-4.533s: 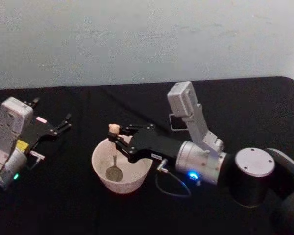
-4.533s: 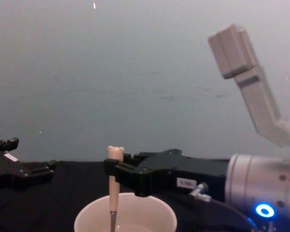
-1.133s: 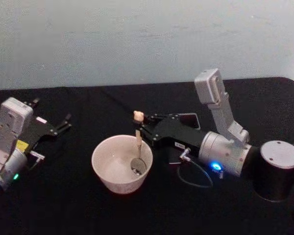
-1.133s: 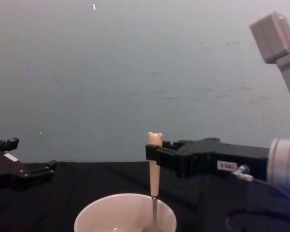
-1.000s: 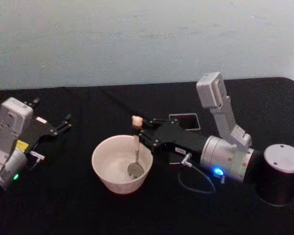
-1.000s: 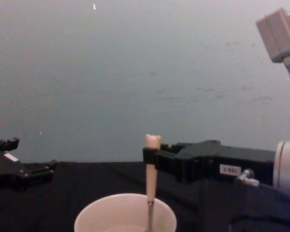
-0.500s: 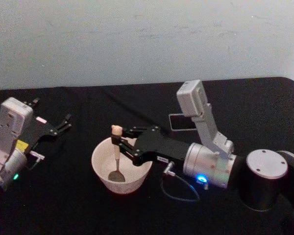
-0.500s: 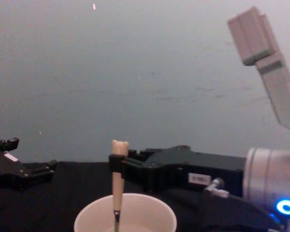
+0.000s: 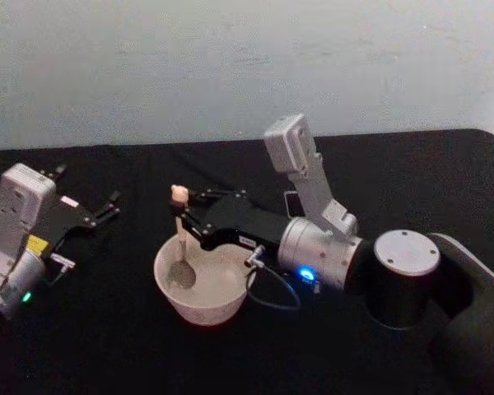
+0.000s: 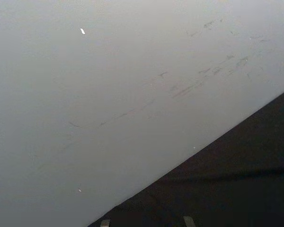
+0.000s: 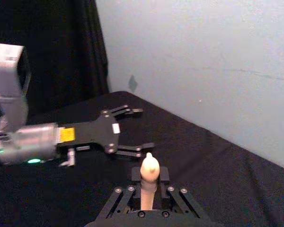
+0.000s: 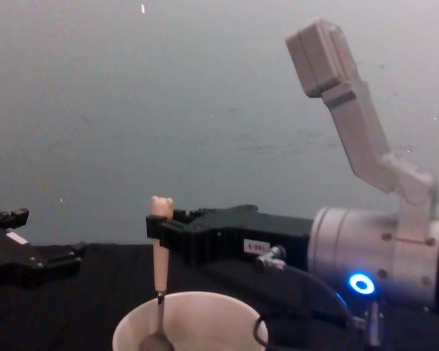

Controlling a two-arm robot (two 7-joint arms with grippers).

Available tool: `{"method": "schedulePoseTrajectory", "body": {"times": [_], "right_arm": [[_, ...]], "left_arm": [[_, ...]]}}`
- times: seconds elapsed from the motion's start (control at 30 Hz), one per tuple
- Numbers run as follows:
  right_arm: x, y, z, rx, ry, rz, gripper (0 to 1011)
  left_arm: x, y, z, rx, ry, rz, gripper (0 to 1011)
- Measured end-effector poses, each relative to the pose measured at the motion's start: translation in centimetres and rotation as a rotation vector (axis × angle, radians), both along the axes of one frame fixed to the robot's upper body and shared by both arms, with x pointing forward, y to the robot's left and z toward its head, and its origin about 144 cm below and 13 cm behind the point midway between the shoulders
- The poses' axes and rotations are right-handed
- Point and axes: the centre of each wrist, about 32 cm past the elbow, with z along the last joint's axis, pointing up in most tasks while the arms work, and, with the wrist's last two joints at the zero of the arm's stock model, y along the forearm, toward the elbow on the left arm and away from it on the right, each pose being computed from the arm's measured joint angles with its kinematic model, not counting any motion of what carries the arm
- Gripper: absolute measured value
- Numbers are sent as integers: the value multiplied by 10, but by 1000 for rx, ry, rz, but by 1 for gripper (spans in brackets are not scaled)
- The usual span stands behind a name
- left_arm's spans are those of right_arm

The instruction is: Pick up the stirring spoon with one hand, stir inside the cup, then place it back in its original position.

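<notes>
Since half a second ago the right gripper (image 9: 181, 217) has swung toward the robot's left, carrying the spoon (image 9: 180, 243) from the cup's (image 9: 204, 309) middle to its left side. Its fingers stay clamped on the pale handle. The bear head sits just above them and the metal bowl hangs straight below, inside the cup. From the head view the spoon's bowl lies close to the cup's left wall. The chest view shows the handle upright, dropping below the rim. The right wrist view looks past the closed fingers to the left gripper (image 11: 141, 128), well beyond them over the black table (image 9: 107, 346), idle with its fingers spread wide and empty
</notes>
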Motion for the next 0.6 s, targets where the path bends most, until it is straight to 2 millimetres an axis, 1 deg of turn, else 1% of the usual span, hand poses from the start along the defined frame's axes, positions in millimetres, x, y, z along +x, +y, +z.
{"method": "schedulePoseTrajectory", "body": {"times": [0.23, 0.33, 0.47, 0.5, 0.6], "right_arm": [[14, 1, -1, -6, 0, -55, 215], [16, -1, 0, -7, 0, -69, 215], [19, -11, 1, -12, -3, -92, 215], [19, -11, 1, -12, -3, -92, 215], [15, -23, 1, -24, -1, -96, 215]], "left_arm": [[0, 0, 0, 0, 0, 0, 1001], [0, 0, 0, 0, 0, 0, 1001], [0, 0, 0, 0, 0, 0, 1001], [0, 0, 0, 0, 0, 0, 1001], [0, 0, 0, 0, 0, 0, 1001]]}}
